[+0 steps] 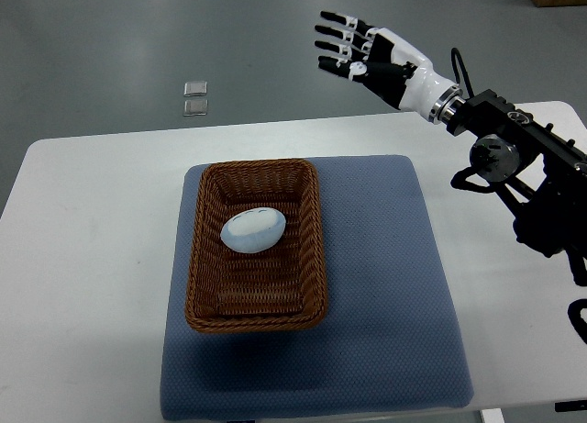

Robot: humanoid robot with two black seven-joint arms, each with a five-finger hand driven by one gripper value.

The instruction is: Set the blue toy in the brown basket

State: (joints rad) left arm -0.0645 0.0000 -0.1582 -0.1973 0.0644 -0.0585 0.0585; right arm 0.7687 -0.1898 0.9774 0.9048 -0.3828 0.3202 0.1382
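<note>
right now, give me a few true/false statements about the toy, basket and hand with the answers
1. The blue toy lies inside the brown basket. True.
2. The right hand is gripping the toy. False: its fingers are spread and hold nothing, and it is raised beyond the table's far edge, well away from the basket.
3. The basket stands on the blue mat. True.
4. The basket is tipped on its side. False: it sits upright with its opening upward.
5. The left hand reaches over the mat. False: no left arm shows in the picture.
</note>
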